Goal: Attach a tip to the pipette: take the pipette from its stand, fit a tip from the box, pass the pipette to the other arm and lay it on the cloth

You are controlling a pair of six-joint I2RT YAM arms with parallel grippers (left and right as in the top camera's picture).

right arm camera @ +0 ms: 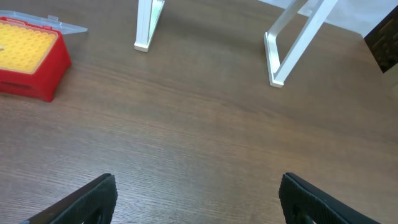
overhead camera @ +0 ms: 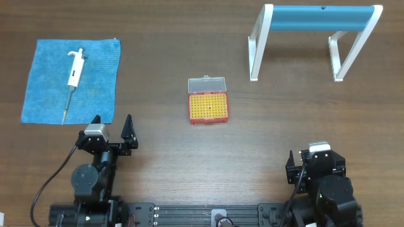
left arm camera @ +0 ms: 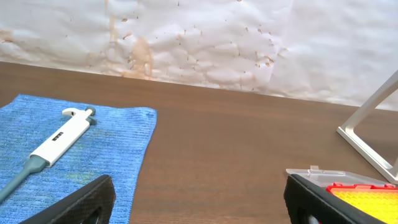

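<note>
My left gripper (overhead camera: 112, 128) stands spread wide with nothing between its fingers, just beside the near edge of the blue woven cloth (overhead camera: 98, 75). On that cloth lies the white pipette with a grey shaft and yellow tip (overhead camera: 75, 69), well apart from its stand. My right gripper (right arm camera: 196, 205) is just as wide apart and empty, raised near my base. From above I see the whole white-legged stand with its blue top bar (overhead camera: 315, 17); my right wrist camera catches its legs and the red box of yellow tips (right arm camera: 28, 59), clear lid open. My left wrist camera adds a crinkled, stained white wall (left arm camera: 217, 43) behind the dark brown wood-grain table (overhead camera: 189, 170).
</note>
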